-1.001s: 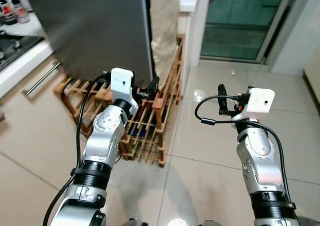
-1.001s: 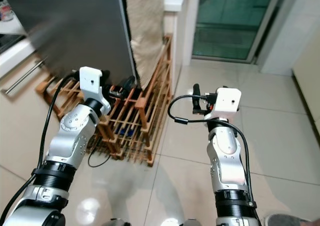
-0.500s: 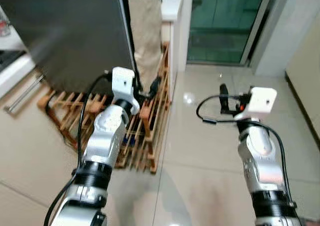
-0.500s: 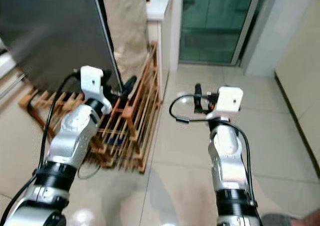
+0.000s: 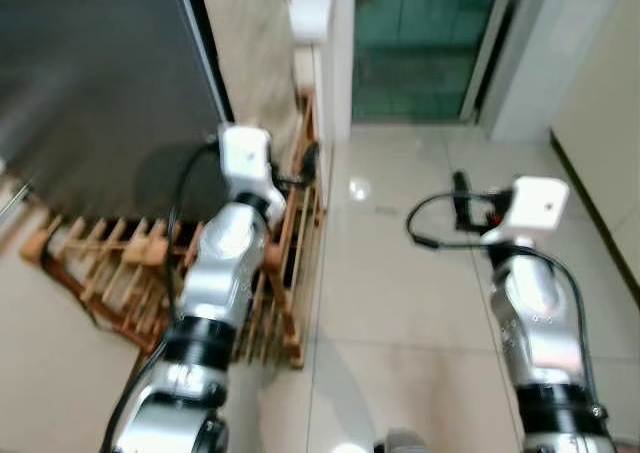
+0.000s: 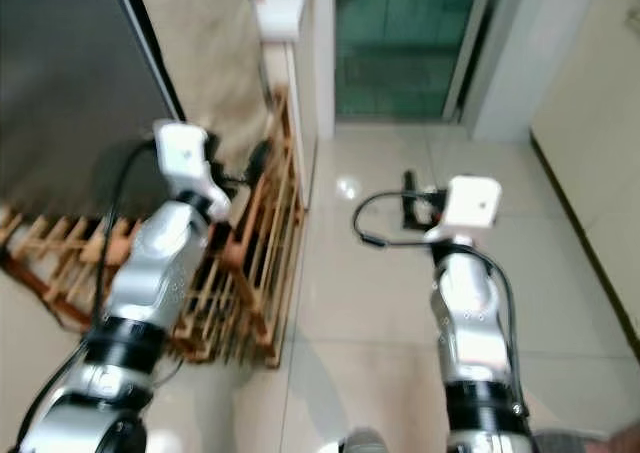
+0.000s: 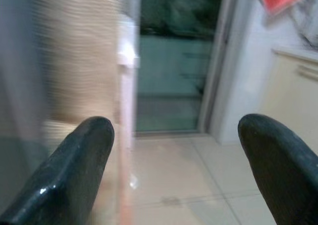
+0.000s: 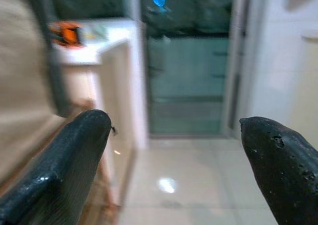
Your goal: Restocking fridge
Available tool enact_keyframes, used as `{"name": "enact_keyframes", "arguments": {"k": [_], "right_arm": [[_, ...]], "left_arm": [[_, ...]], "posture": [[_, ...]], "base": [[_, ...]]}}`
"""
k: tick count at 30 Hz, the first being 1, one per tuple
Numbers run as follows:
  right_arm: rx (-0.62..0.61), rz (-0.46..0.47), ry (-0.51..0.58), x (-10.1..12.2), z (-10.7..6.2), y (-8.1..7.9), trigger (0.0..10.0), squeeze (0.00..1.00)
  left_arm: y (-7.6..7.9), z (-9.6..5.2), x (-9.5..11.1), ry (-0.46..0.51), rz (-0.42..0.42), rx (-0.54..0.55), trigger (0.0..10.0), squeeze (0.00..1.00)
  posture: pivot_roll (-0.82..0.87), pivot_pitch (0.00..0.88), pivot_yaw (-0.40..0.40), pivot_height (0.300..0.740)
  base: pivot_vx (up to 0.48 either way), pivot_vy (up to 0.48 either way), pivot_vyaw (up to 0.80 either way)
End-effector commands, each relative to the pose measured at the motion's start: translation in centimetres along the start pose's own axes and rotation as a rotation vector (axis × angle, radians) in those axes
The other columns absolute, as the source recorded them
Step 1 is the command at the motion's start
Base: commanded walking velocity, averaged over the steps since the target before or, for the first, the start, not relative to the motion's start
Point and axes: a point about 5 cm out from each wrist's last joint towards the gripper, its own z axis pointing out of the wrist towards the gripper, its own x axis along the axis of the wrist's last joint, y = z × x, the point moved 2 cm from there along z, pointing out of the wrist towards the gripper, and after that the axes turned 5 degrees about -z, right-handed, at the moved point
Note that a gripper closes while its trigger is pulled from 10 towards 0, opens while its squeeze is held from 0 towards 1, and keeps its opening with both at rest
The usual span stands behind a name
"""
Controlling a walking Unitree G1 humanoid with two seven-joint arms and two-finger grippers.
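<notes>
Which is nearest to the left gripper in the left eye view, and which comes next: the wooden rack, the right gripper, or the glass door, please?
From the left gripper:
1. Wooden rack: directly under and beside it, on the floor.
2. Right gripper: off to its right, over bare tiles.
3. Glass door: farthest, ahead and to the right, at the end of the floor.

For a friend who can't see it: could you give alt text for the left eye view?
Two silver arms reach forward, the left gripper over a wooden rack beside a dark fridge door, the right gripper above pale tiled floor. Both are empty.
</notes>
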Motion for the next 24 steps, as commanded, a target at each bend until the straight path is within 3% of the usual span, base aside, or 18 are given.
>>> {"name": "enact_keyframes", "arguments": {"k": [1,9,11,13,14,21,22,24], "right_arm": [[0.039,0.005,0.009,0.1,-0.1,-1.2,10.0,0.00],[0.044,0.004,0.011,0.1,0.0,-1.2,10.0,0.00],[0.048,0.005,0.012,0.1,0.0,-1.3,10.0,0.00],[0.062,0.004,0.015,0.2,0.1,-1.5,10.0,0.00],[0.080,-0.003,0.022,0.5,0.2,-1.7,10.0,0.00],[0.076,-0.018,0.030,0.7,0.1,-1.1,10.0,0.00],[0.071,-0.014,0.026,0.6,-0.1,-1.3,10.0,0.00],[0.072,-0.013,0.026,0.6,-0.2,-1.4,10.0,0.00]], "left_arm": [[-1.5,-0.4,-0.1,-0.011,-0.010,0.061,10.0,0.00],[-0.6,0.4,-0.2,-0.020,-0.047,0.062,10.0,0.00],[0.0,1.0,-0.8,-0.061,-0.154,0.093,10.0,0.00],[1.2,1.8,-1.0,-0.091,-0.206,0.083,10.0,0.00],[1.9,2.4,-0.4,-0.073,-0.197,0.059,10.0,0.00],[2.4,3.5,0.3,-0.079,-0.184,0.058,10.0,0.00],[2.5,4.4,0.8,-0.080,-0.176,0.103,10.0,0.00],[2.5,4.7,1.0,-0.079,-0.176,0.121,10.0,0.00]], "posture": [[-0.19,0.000,0.085,0.740],[-0.18,0.000,0.084,0.740],[-0.18,0.000,0.083,0.740],[-0.19,0.000,0.089,0.740],[-0.19,0.000,0.091,0.740],[-0.20,0.000,0.101,0.740],[-0.21,0.000,0.107,0.740],[-0.21,0.000,0.107,0.740]], "base": [[0.000,0.000,0.00],[0.000,0.000,0.00],[0.000,0.000,0.00],[0.000,0.000,0.00],[0.000,0.000,0.00],[0.000,0.000,0.00],[0.000,0.000,0.00],[0.000,0.000,0.00]]}}
